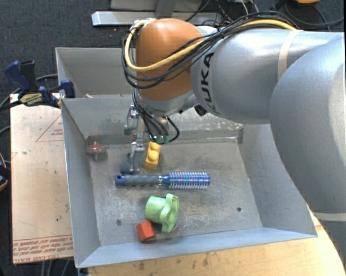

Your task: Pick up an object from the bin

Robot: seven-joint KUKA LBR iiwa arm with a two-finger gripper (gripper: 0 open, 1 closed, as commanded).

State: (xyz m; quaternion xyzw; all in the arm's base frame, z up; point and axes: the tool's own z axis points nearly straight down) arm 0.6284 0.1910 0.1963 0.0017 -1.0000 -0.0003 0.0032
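Note:
My gripper (135, 156) hangs under the arm's orange cover, low over the back middle of the bin. Its tip comes down just above the handle end of a blue hairbrush (163, 180), which lies crosswise with its bristle head pointing right. A small yellow block (152, 155) sits right beside the gripper on its right, touching or nearly touching it. Whether the block is in the gripper's hold cannot be told.
A light green rounded plastic piece (163, 211) and a small red block (145, 232) lie near the front wall. A small pinkish thing (95, 147) rests by the left wall. The bulky arm overhangs the bin's right side.

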